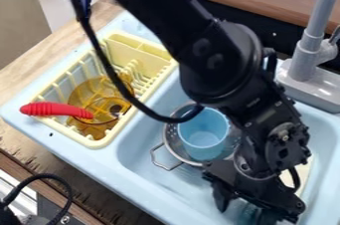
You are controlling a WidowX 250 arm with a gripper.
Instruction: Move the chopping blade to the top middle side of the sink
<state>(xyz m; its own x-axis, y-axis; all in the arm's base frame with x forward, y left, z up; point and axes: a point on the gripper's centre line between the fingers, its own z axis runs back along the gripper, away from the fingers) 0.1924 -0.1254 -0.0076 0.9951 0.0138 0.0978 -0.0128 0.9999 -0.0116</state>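
- My pincer [246, 213] stands open, with nothing I can see gripped.
- What I take for the chopping blade [249, 212], teal, lies low in the sink [140, 150], between my fingertips; its long axis I cannot tell.
- Beyond the colander [171, 137] lies my goal.

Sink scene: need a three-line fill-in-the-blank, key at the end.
A light-blue ____ sits in the metal colander.
In the picture, the yellow dish rack is to the ____ of the colander.
The handle sticking out over the rack's edge is coloured ____.
Missing words: cup; left; red.
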